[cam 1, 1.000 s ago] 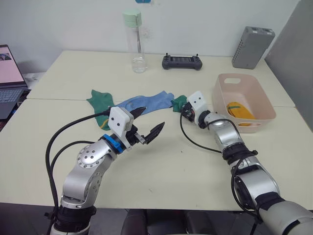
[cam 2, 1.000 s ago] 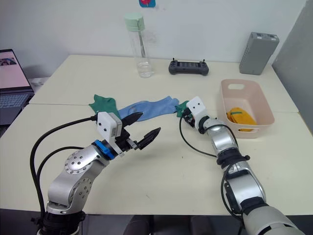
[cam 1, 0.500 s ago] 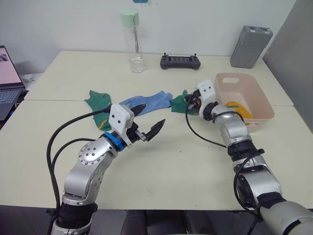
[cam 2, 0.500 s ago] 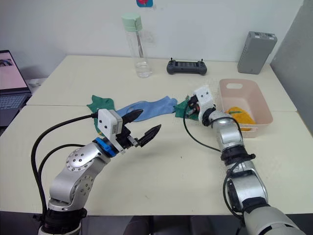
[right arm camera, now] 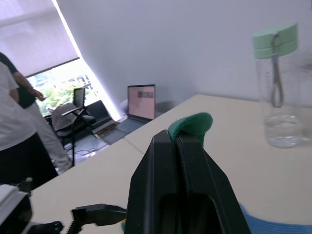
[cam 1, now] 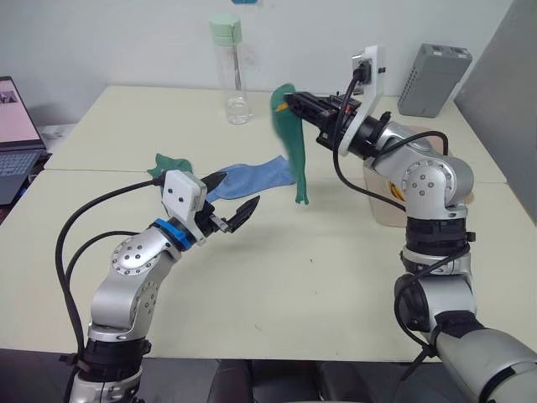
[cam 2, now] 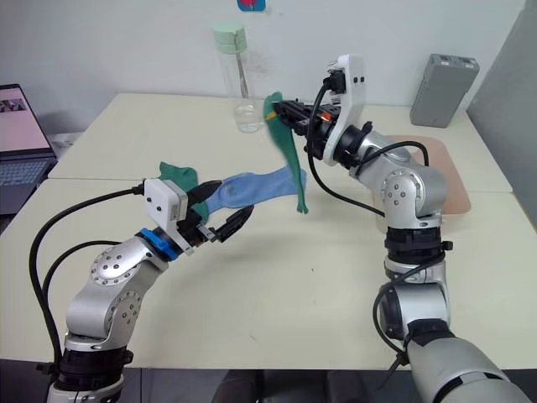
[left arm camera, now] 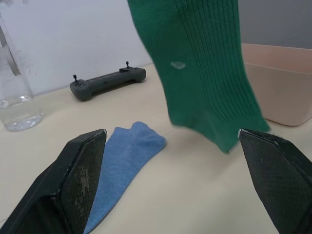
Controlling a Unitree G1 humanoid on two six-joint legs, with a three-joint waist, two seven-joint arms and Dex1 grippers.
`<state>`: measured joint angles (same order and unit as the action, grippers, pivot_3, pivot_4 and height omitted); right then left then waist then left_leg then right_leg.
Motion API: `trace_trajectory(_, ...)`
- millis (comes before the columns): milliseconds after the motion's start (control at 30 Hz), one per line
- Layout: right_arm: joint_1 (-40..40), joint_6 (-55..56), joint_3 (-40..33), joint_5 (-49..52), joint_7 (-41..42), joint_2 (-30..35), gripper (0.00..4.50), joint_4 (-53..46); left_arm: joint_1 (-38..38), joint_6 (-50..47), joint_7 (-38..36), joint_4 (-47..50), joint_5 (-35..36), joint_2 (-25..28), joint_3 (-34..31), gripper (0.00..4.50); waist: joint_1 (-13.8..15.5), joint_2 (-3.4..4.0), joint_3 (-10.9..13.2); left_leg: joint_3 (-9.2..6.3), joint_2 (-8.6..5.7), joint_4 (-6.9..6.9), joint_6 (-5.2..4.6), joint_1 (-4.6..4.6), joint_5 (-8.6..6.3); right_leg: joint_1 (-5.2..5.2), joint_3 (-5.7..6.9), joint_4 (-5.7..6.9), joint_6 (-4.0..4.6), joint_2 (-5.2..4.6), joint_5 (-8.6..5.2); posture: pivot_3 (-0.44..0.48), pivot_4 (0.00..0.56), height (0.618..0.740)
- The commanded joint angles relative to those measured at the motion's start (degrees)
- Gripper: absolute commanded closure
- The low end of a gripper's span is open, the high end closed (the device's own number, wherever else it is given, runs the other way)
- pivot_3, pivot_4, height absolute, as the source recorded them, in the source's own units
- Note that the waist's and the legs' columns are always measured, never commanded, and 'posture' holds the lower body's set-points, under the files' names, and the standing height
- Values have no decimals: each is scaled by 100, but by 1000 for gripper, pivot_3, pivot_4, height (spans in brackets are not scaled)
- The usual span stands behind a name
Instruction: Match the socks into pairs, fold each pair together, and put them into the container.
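Head views: right gripper point(cam 1: 295, 102) raised above the table point(cam 1: 277, 277), fingers clamped on a dark green sock point(cam 1: 293, 143) hanging below it, pink container point(cam 2: 445, 172) behind; left wrist view: left gripper point(left arm camera: 170, 161) spread wide, the green sock dangling ahead, blue sock point(left arm camera: 122, 161) flat between its fingers.

one dark green sock point(cam 1: 294, 151) hangs in the air, pinched near its toe and dangling straight down, its cuff above the surface. a light blue sock point(cam 1: 252, 176) lies flat and stretched out on the surface just beside it. a second dark green sock point(cam 1: 168, 164) lies crumpled at the blue one's far end. the pale pink container point(cam 2: 445, 176) sits on the surface to the right, a yellow sock point(cam 1: 396, 191) partly visible inside.
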<state>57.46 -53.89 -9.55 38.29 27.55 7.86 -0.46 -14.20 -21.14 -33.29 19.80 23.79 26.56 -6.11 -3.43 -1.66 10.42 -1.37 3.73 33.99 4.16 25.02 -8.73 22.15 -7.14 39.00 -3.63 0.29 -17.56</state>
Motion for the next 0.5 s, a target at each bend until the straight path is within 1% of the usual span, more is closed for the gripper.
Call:
trace_trajectory(33, -37, -399, -175, 680, -192, -260, 4456, -501, 76, -149, -76, 249, 251, 108, -201, 0, -4, 0, 0, 0, 0, 0, 0, 0, 0, 0, 1, 0, 0, 0, 0, 0, 150, 740)
trace_trajectory(100, -180, -592, -256, 948, -348, -424, 4456, -576, 190, -235, -132, 290, 329, 217, -267, 0, -27, 0, 0, -2, 3, -3, 0, 0, 0, 4, 1, 1, 1, 2, -1, 0, 150, 740)
trace_trajectory(233, -679, -581, -516, 884, -1035, -600, 4456, -249, 362, -356, -217, 293, 424, 447, -382, 0, -59, -2, -1, -2, 6, -4, 0, 1, 0, 5, 1, 2, 2, 5, -2, 0, 150, 740)
trace_trajectory(300, -1023, -481, -432, 668, -1088, -453, 4456, -147, 431, -346, -251, 258, 410, 533, -411, 0, -47, -3, -2, -3, 6, -2, 0, 1, 0, 4, 2, -2, 2, 4, -2, 0, 150, 740)
trace_trajectory(400, -1713, -296, -222, 201, -1078, -22, 4456, 99, 494, -383, -275, 272, 398, 570, -374, 0, -9, -5, -3, 0, 1, 0, 0, 3, 0, 2, -1, -6, 3, 0, -4, 0, 150, 740)
trace_trajectory(500, -2095, -34, -44, -68, -882, 215, 4456, 156, 512, -433, -323, 297, 387, 591, -274, 0, -20, -4, -2, 7, 1, 0, 0, 7, 0, 11, -7, -6, 1, 0, -4, 0, 150, 740)
